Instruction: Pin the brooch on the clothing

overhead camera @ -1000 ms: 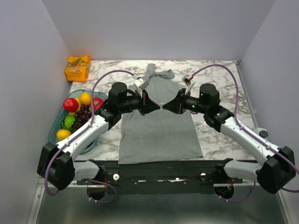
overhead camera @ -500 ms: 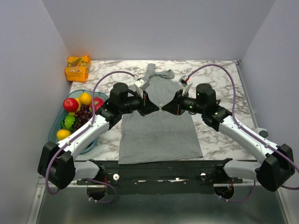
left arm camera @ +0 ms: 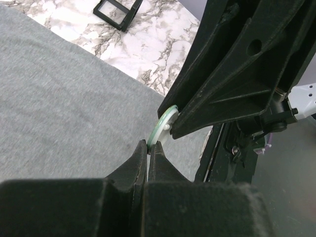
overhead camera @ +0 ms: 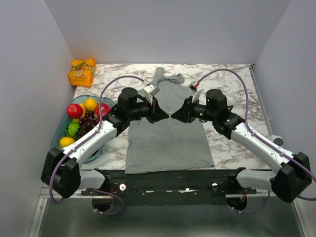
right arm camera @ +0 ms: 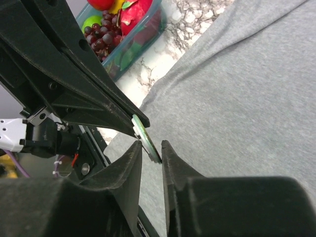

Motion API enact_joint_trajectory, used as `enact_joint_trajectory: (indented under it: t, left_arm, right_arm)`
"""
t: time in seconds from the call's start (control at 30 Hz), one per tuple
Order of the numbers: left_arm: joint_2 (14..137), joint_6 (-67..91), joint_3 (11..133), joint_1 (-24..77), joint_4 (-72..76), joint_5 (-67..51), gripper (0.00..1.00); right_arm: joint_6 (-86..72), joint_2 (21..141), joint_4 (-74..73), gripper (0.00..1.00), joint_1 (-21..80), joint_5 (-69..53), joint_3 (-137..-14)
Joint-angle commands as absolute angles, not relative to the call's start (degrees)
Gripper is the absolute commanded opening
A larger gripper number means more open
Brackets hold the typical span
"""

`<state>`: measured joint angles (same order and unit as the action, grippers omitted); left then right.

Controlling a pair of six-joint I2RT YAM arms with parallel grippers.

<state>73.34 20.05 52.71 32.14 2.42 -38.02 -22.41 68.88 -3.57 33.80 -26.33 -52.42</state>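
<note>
The clothing [overhead camera: 168, 140] is a grey tank top lying flat on the marble table, straps to the far side. Both grippers meet tip to tip above its chest. My left gripper [overhead camera: 165, 114] [left arm camera: 149, 144] is shut on the rim of the brooch [left arm camera: 163, 124] [right arm camera: 146, 137], a small green-edged disc seen edge-on. My right gripper [overhead camera: 175, 115] [right arm camera: 151, 147] is open, its fingers standing either side of the disc's other rim with a gap. Grey cloth [left arm camera: 64, 98] [right arm camera: 237, 89] lies below both grippers. The brooch's coloured face does not show.
A blue tub [overhead camera: 58, 132] of fruit stands at the table's left edge. An orange snack pack [overhead camera: 82, 71] lies in the far left corner. A black square frame [left arm camera: 117, 10] lies on the marble beyond the cloth. Walls close in on three sides.
My right gripper's jaws have widened around the brooch's rim. The right arm has sunk slightly. The left gripper stays shut on the brooch.
</note>
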Motion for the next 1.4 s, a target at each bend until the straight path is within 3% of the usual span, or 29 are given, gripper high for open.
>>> enact_joint_trajectory:
  t: [0.0, 0.1, 0.23, 0.33, 0.47, 0.57, 0.63, 0.97, 1.07, 1.37]
  left_arm:
    - [74.2, 19.1, 55.0, 32.4, 1.5, -36.7, 0.00]
    - [74.1, 18.6, 55.1, 32.1, 1.0, -35.9, 0.00]
    - [73.9, 17.5, 55.5, 31.7, 0.1, -34.2, 0.00]
    - [73.7, 17.0, 55.7, 31.4, -1.8, -32.7, 0.00]
    - [74.2, 12.9, 58.0, 30.8, -7.5, -26.8, 0.00]
    - [74.0, 6.4, 59.8, 30.8, -13.9, -13.1, 0.00]
    - [74.3, 3.5, 61.1, 30.8, -16.9, -1.4, 0.00]
    - [85.4, -7.9, 71.6, 31.7, -23.7, 24.1, 0.00]
    - [90.0, -10.3, 74.5, 31.7, -25.5, 28.2, 0.00]
    - [95.8, -8.8, 77.1, 30.4, -26.8, 22.1, 0.00]
  right_arm:
    - [-22.2, 65.9, -4.1, 0.33, 34.6, -24.2, -51.4]
    - [-22.7, 63.9, -4.4, 0.41, 34.6, -22.4, -50.5]
    - [-22.9, 60.9, -6.1, 0.59, 34.6, -20.5, -50.0]
    - [-23.0, 58.0, -7.3, 0.66, 34.6, -19.2, -49.7]
    - [-23.6, 55.0, -8.4, 0.67, 34.6, -16.6, -49.4]
    - [-23.7, 54.6, -10.3, 0.67, 34.6, -12.8, -49.6]
    - [-23.1, 55.6, -10.9, 0.67, 34.6, -10.4, -49.5]
    - [-24.8, 66.3, -4.3, 0.67, 34.7, -8.7, -52.7]
    - [-26.7, 71.4, -3.2, 0.67, 35.0, -8.1, -55.1]
    - [-30.7, 91.9, -4.1, 0.66, 38.1, -1.2, -61.0]
